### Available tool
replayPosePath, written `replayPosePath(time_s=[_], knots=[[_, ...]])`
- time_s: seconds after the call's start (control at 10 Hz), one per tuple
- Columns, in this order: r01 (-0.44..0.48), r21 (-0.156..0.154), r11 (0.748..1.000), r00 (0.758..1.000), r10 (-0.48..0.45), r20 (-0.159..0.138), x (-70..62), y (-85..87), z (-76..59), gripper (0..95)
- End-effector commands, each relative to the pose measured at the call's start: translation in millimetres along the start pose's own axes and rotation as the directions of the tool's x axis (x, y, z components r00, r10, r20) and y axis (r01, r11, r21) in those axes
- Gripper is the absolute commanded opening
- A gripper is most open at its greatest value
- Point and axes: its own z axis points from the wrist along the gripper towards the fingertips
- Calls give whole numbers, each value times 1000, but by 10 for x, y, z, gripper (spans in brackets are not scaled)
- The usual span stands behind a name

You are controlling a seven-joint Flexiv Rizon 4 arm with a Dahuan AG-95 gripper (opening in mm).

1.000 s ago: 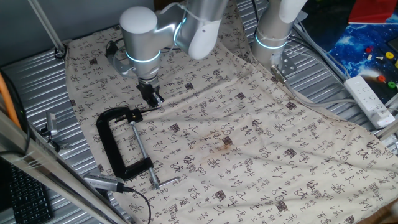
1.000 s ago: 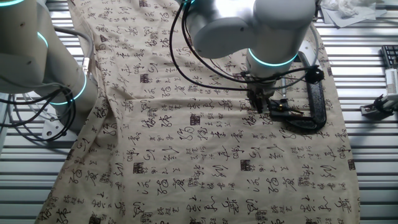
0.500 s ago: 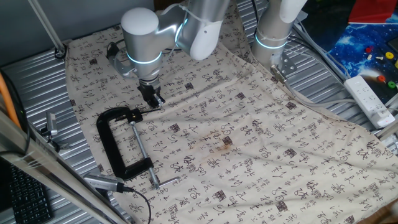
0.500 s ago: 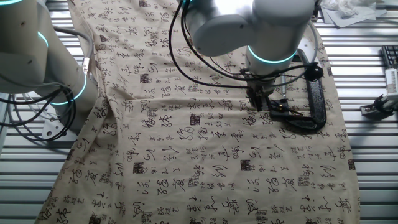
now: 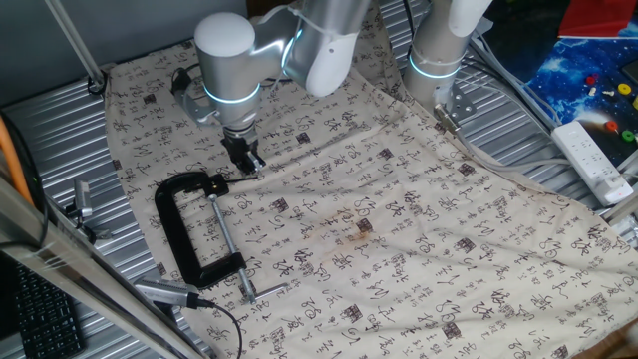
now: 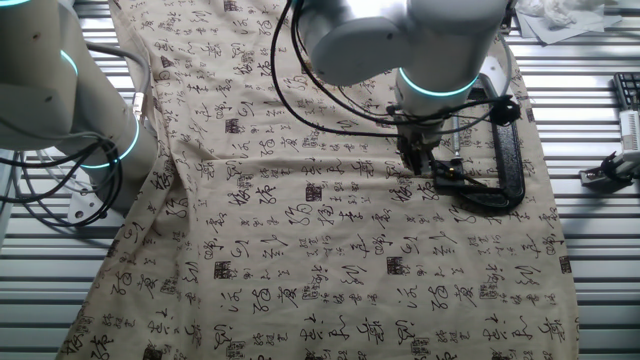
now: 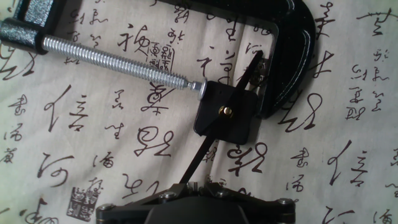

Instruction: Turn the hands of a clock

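The clock's black square body (image 7: 214, 127) is held in the black C-clamp (image 7: 292, 50) by its silver screw (image 7: 112, 59). The hands (image 7: 199, 155) are two thin black pointers on a brass pivot. One points up right toward the clamp frame. The other runs down left to my gripper (image 7: 196, 183), whose fingers are shut beside its tip. In the fixed views my gripper (image 5: 249, 163) (image 6: 425, 172) stands upright at the jaw end of the clamp (image 5: 174, 229) (image 6: 512, 160). The hands are too small to make out there.
A cloth printed with characters (image 5: 419, 219) covers the table. A second arm's base (image 5: 439, 60) (image 6: 60, 90) stands at the cloth's edge. A white power strip (image 5: 593, 155) and a keyboard (image 5: 40, 309) lie off the cloth on the ribbed metal.
The arm has shifted very slightly over the clamp. The clamp stays where it was.
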Motion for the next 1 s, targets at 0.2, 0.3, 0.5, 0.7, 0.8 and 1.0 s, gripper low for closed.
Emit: replayPosePath(time_s=[0.2, 0.3, 0.5, 0.7, 0.8, 1.0], knots=[[-2, 1, 1000, 1000, 2, 0, -18, 28, 15, 0], [-3, 1, 1000, 1000, 3, 0, -27, 48, 19, 0], [-4, 1, 1000, 1000, 4, 1, -34, 65, 23, 0], [-3, 1, 1000, 1000, 3, 2, -42, 83, 27, 0], [-3, 1, 1000, 1000, 3, 1, -44, 86, 28, 0], [-6, 1, 1000, 1000, 6, 2, -56, 112, 31, 0]])
